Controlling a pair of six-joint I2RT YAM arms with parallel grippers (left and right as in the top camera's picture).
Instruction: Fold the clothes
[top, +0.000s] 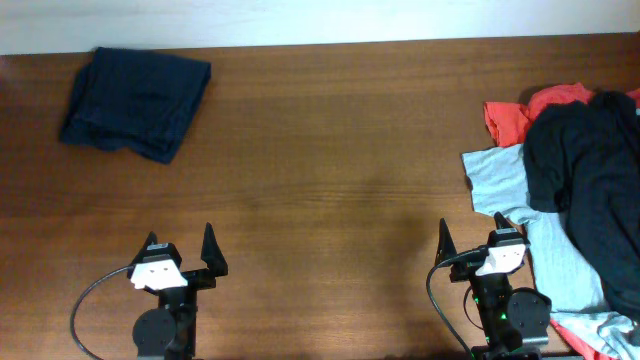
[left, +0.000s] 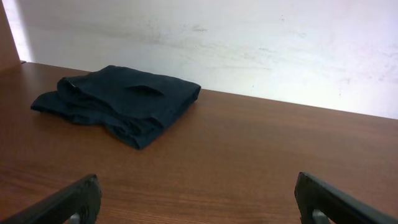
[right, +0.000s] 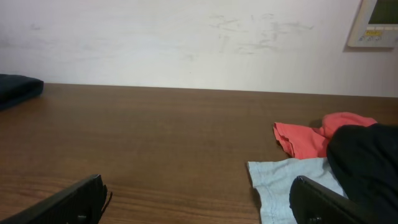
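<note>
1. Overhead cam stares down at a slight tilt, most of the table (top: 330, 200) in shot.
2. Left wrist cam sits low, facing the wall (left: 249, 50); folded navy shirt (left: 118, 102) at 10 o'clock, same for overhead.
3. Right wrist cam, equally low: clothes pile (right: 323, 168) at 4 o'clock, overhead's 3.

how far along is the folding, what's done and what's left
Done: one dark navy shirt lies folded at the far left. In hand: nothing; both sets of jaws stand open and empty. Left: the black shirt, light blue-grey shirt and red-orange shirt, heaped unfolded at the right.
</note>
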